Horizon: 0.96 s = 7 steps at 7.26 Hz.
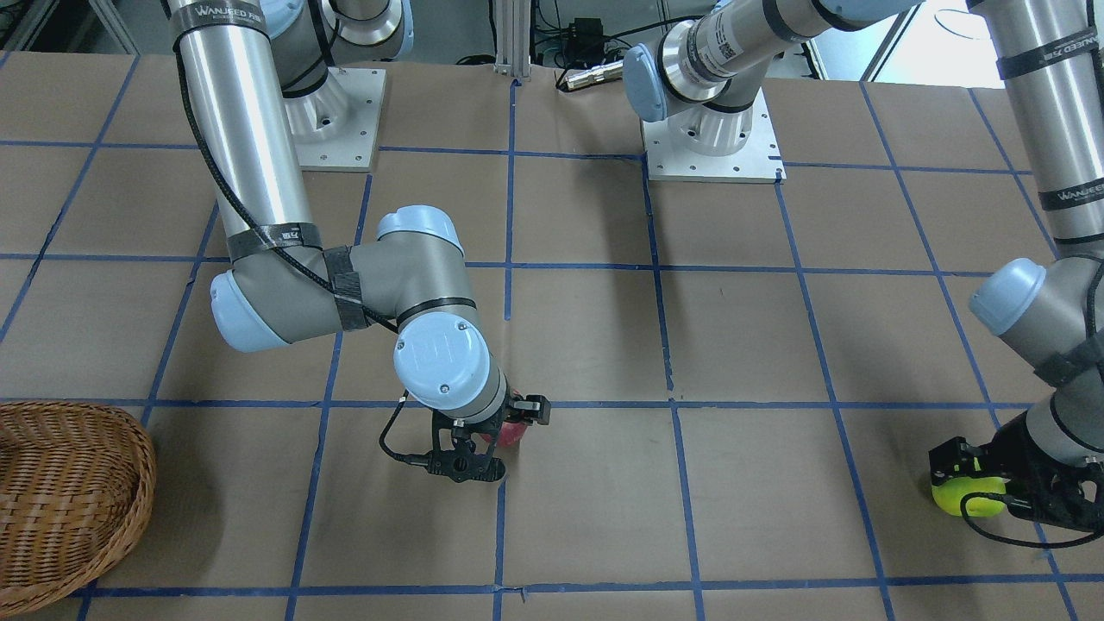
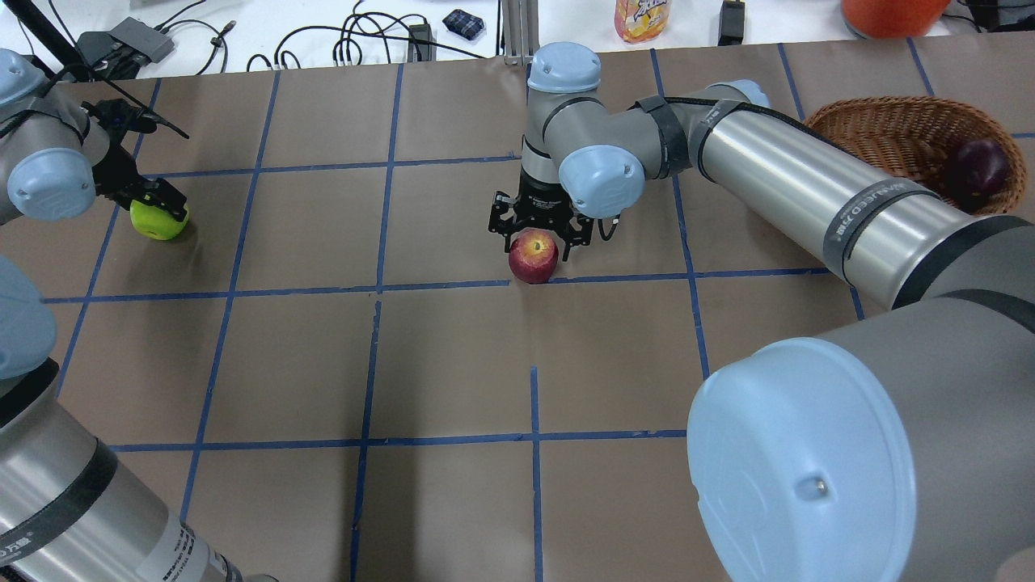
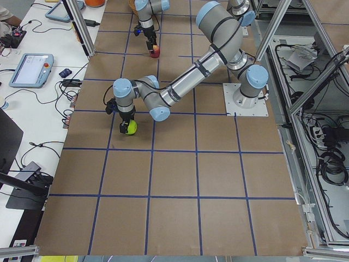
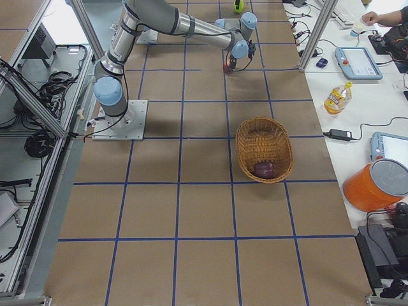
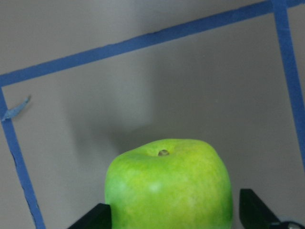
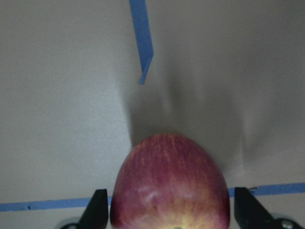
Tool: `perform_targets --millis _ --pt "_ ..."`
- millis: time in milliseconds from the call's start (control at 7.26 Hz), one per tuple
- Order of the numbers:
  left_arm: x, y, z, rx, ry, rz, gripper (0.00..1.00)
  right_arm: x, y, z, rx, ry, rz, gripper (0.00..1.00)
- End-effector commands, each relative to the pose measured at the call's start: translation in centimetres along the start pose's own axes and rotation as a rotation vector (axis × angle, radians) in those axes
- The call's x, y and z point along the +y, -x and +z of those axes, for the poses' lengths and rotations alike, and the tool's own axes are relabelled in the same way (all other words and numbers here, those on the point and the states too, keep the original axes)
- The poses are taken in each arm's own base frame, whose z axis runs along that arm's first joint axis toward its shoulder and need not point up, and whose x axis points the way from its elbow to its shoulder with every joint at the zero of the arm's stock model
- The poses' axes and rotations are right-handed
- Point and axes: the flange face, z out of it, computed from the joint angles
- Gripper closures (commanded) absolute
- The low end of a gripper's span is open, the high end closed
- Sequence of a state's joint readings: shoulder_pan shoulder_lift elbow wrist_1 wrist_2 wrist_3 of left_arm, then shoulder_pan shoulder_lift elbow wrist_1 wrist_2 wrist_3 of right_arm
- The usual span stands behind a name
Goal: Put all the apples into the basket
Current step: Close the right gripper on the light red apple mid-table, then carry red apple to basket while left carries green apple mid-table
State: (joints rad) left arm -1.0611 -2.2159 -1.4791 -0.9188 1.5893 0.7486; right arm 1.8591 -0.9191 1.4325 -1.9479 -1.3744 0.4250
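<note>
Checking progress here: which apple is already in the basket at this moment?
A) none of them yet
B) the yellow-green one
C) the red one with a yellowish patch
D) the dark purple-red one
D: the overhead view shows the dark purple-red apple lying inside the basket, near one end.

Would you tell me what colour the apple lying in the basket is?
The apple in the basket is dark purple-red, shown best in the overhead exterior view.

Juice bottle (image 4: 336,97), orange bucket (image 4: 358,191), tablet (image 4: 361,62) — on white bench (image 4: 376,108)
</note>
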Motion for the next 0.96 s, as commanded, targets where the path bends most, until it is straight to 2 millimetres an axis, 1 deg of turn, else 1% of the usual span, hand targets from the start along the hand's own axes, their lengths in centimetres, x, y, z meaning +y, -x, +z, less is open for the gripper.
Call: perform_targets --millis 0,138,276,413,551,689,827 --pt "0.4 1.8 0.7 -0.002 0.001 -0.018 0.00 0.1 0.4 -0.2 -0.038 0.001 -0.003 0.81" --pt "0.4 1.7 0.7 -0.003 0.000 -0.018 0.12 0.0 0.2 -0.8 -0.027 -0.011 -0.014 1.00" --pt "0.4 1.7 0.8 -0.002 0.001 -0.006 0.45 -0.9 -1.0 -2.7 -0.037 -0.038 -0.001 1.00" --pt "0.5 1.7 0.9 -0.002 0.001 -0.003 0.70 -1.9 -2.6 -6.8 -0.043 -0.078 0.023 1.00" --pt "0.1 1.3 0.0 -0.004 -0.002 -0.006 0.73 -4.0 -7.0 -11.8 -0.044 -0.080 0.051 1.00" --pt "-0.9 -1.3 -1.3 0.010 0.017 -0.016 0.73 -6.1 -12.0 -17.1 -0.047 -0.084 0.041 1.00" --pt "-1.7 -4.6 -2.7 0.046 0.055 -0.018 0.73 -8.6 -18.4 -21.9 -0.005 -0.107 0.030 1.00"
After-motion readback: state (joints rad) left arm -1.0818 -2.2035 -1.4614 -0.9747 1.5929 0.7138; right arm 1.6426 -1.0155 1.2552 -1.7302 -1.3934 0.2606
